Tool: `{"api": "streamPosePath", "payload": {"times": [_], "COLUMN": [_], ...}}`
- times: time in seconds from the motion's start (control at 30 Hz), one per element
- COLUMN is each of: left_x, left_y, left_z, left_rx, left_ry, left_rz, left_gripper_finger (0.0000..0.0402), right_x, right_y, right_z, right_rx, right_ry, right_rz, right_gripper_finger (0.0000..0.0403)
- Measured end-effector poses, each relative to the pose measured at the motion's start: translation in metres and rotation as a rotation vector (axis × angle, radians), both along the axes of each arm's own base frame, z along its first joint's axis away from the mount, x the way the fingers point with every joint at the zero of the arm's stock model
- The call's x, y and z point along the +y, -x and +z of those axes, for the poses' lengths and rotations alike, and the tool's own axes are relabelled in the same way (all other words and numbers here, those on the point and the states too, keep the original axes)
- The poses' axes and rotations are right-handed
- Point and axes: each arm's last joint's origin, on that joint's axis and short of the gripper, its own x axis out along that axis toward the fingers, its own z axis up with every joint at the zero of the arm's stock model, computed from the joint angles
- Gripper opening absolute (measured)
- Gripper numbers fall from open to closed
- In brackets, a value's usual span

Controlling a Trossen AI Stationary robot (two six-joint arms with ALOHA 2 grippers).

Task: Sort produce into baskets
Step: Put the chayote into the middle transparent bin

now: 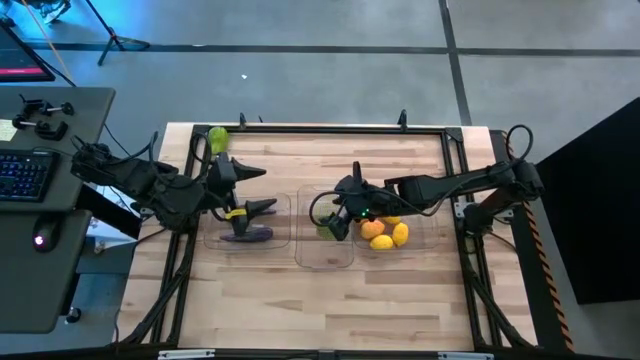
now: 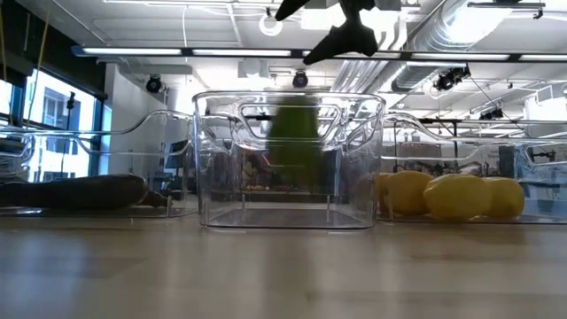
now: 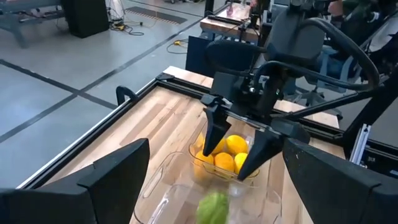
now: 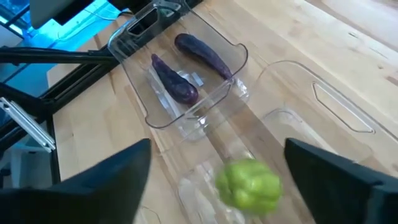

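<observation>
From above, eggplants [image 1: 247,235] fill my left bin [image 1: 280,240], lemons [image 1: 385,233] the right bin [image 1: 425,243]; one green piece [image 1: 218,138] waits at the surface's far edge. At table height, another green piece [image 2: 293,135] drops into the middle bin [image 2: 288,159]. Through my wrists, both my jaws gape empty (open air above).

- Both arms are dark, nearly black, built from slim tube-like links with bulkier joint housings.
- The left pincer [image 1: 262,190] carries a yellow band near its fingers.
- The right pincer [image 3: 239,154] has two flat, tapering black fingers [image 3: 216,132] under a blocky body.
- Thick black cables loop beside the right arm's wrist.
- A small green light glows on the right wrist.
</observation>
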Motion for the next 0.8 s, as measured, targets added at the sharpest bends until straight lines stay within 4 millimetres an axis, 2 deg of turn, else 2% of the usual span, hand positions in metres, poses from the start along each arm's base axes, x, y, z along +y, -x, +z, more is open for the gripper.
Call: {"api": "streamPosePath", "payload": {"times": [0.1, 0.2, 0.27, 0.33, 0.47, 0.63, 0.8], "left_x": [0.0, 0.0, -0.001, 0.0, 0.007, 0.03, 0.069], "left_y": [0.0, -0.001, -0.002, -0.003, -0.006, -0.012, -0.013], "left_z": [0.0, 0.001, 0.004, 0.006, 0.008, 0.006, -0.004], "left_rx": [-0.001, -0.017, -0.056, -0.08, -0.1, -0.099, -0.021], "left_ry": [0.0, 0.011, 0.045, 0.058, 0.066, 0.129, 0.205], "left_rz": [0.002, 0.009, 0.017, 0.023, 0.056, 0.119, 0.271], "left_gripper_finger": [0.0356, 0.0356, 0.0356, 0.0356, 0.0356, 0.0356, 0.0356], "right_x": [-0.001, -0.005, -0.009, -0.016, -0.031, -0.04, -0.041], "right_y": [0.0, 0.001, 0.004, 0.013, 0.042, 0.077, 0.09], "right_z": [0.0, 0.004, 0.019, 0.043, 0.083, 0.107, 0.105], "right_rx": [-0.002, -0.009, -0.048, -0.115, -0.216, -0.259, -0.183], "right_ry": [-0.002, 0.003, 0.025, 0.06, 0.156, 0.252, 0.249], "right_rz": [-0.005, 0.007, 0.032, 0.045, 0.045, -0.033, -0.072], "right_gripper_finger": [0.0392, 0.0376, 0.0368, 0.0365, 0.0366, 0.0366, 0.0366]}}
